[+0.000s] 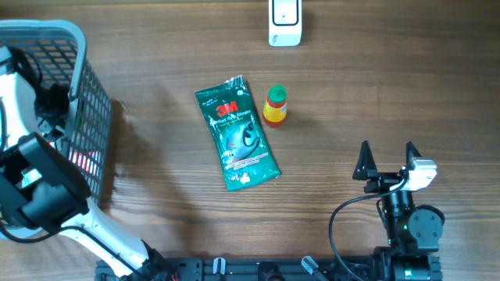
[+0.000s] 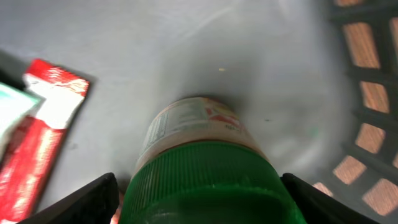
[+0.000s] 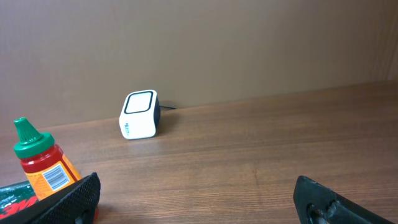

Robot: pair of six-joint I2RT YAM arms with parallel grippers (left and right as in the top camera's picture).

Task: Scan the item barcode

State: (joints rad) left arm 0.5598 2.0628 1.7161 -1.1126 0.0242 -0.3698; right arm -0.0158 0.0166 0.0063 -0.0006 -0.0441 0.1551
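Wood-grain table (image 1: 391, 78) fills my overhead view, with a plain brown wall behind it in the right wrist view. At 9 to 10 o'clock the grey basket (image 1: 47, 35) swallows the end of my left arm, so the left gripper (image 2: 202, 193) shows only on its own camera. There its fingers (image 2: 81, 199) stand either side of the green ribbed lid (image 2: 211, 180) of a jar (image 2: 186, 124) standing on the basket floor. I cannot tell whether they press on the lid or only flank it. The jar is blurred and cut off at the bottom edge, and its label print is unreadable. At 9 o'clock in that view lies a red and white packet (image 2: 37, 143), partly out of frame, with no legible text.

Near the table's centre lies a green pouch (image 1: 237, 133) marked "3M" in red; its smaller white lettering is too fine to read. Just beside its upper corner, at 2 o'clock, stands a small green-capped bottle (image 1: 275, 107), and a barcode shows on its label in the right wrist view. The white scanner (image 1: 284, 22) sits at 12 o'clock, its top cropped. At 4 to 5 o'clock my right gripper (image 1: 387, 156) has its jaws spread wide around nothing.
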